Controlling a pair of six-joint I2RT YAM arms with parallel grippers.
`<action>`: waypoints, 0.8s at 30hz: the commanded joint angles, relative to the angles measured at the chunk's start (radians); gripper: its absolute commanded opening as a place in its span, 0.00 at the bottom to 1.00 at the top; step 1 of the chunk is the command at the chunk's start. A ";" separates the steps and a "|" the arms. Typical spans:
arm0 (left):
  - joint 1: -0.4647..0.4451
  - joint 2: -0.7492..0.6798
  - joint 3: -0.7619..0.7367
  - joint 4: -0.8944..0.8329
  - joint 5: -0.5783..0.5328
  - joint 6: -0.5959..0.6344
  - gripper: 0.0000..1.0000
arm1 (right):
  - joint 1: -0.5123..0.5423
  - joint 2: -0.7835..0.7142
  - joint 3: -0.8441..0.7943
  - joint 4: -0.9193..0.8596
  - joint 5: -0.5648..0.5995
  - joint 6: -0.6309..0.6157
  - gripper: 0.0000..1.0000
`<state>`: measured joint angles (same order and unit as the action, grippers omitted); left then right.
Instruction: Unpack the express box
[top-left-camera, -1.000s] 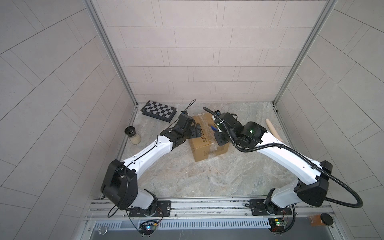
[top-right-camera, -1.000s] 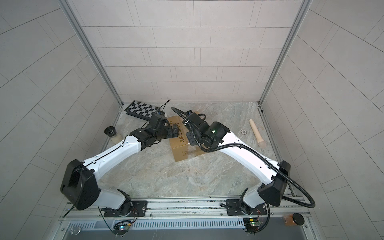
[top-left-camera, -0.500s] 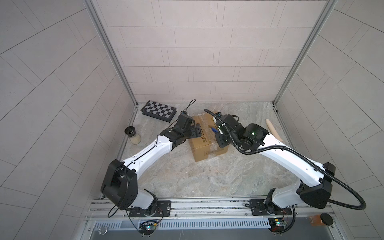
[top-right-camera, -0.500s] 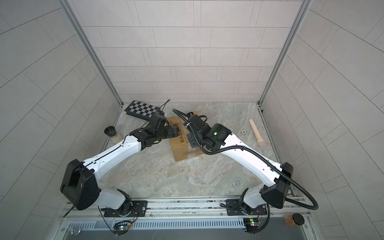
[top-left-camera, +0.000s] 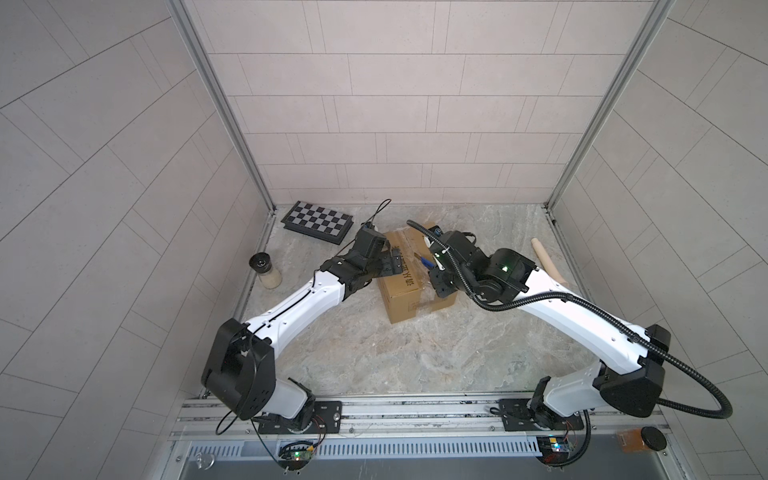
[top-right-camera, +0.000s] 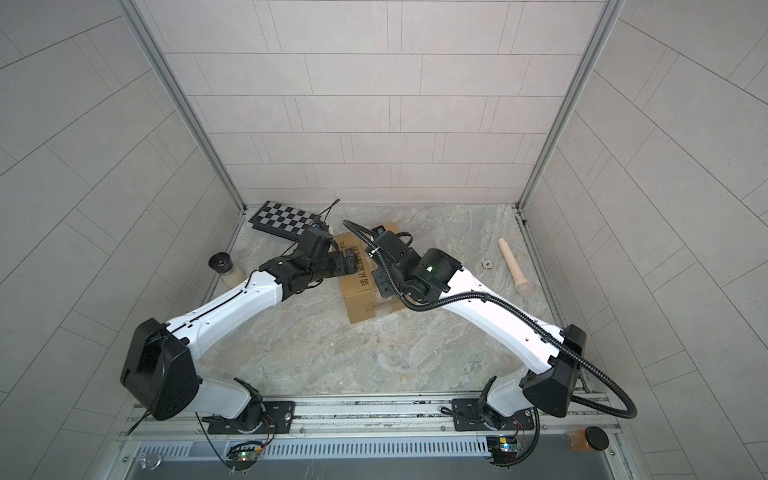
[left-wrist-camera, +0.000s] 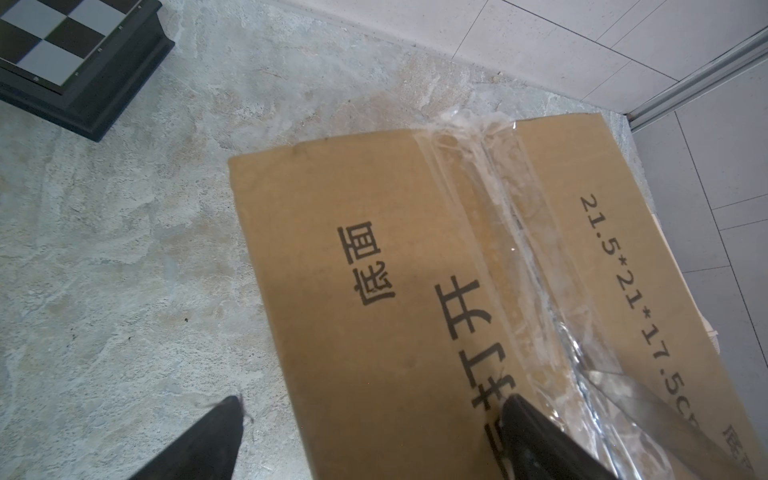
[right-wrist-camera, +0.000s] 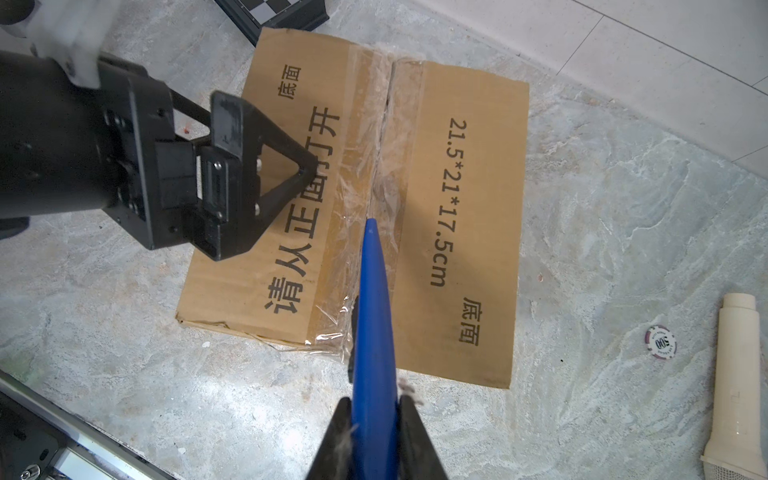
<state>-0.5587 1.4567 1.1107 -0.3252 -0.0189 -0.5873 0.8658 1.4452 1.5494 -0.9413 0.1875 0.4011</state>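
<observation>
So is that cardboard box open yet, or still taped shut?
Shut: the box flaps lie flat, meeting at the seam under clear tape. Whether the blue tool has slit it, cannot tell.

I am standing in what looks like a robot test cell in a lab. Grey tile-pattern wall panels (top-left-camera: 374, 104) stand between bare aluminium posts (top-left-camera: 221, 104) around a marble-look tabletop (top-left-camera: 415, 361). At the front a metal rail (top-left-camera: 415, 415) carries two white robot arms (top-left-camera: 299, 301), with open circuit boards (top-left-camera: 297, 455) and loose wires below it.
</observation>
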 joint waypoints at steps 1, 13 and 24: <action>0.000 0.037 -0.043 -0.113 -0.006 0.018 1.00 | 0.008 -0.017 -0.014 0.002 0.005 0.016 0.00; 0.000 0.032 -0.031 -0.108 0.012 0.022 1.00 | 0.006 0.028 -0.027 0.047 -0.014 0.007 0.00; 0.036 -0.095 0.001 -0.035 0.108 0.035 1.00 | -0.021 0.084 0.013 0.074 -0.059 -0.044 0.00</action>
<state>-0.5373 1.4212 1.1099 -0.3401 0.0456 -0.5774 0.8520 1.4998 1.5448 -0.8749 0.1722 0.3836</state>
